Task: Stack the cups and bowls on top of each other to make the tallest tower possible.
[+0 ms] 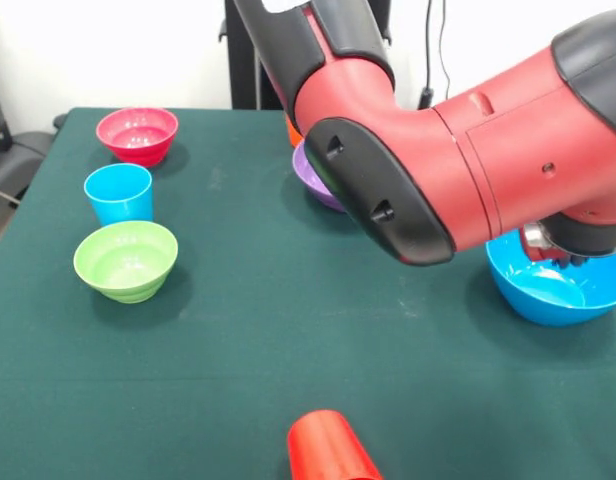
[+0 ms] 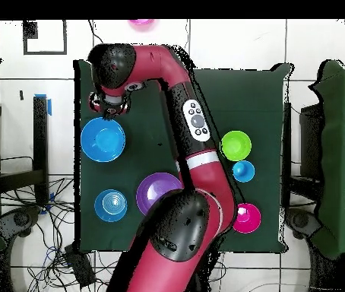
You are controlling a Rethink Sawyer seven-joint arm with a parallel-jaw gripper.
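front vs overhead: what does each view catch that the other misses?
Front only: red cup at the table's near edge, and a sliver of orange behind the arm.
Overhead only: a second, smaller blue bowl beside the purple bowl, and a pink item beyond the table.
Both: big blue bowl, purple bowl, lime green bowl, light blue cup, pink bowl, arm.

In the front view, a hot pink bowl (image 1: 137, 134) sits upright at upper left, a light blue cup (image 1: 119, 194) just below it and a lime green bowl (image 1: 126, 260) below that. A purple bowl (image 1: 316, 176) shows at upper centre, partly hidden, with an orange piece (image 1: 293, 130) behind. A blue bowl (image 1: 554, 287) sits at right; a red cup (image 1: 329, 450) lies tipped at the bottom edge.
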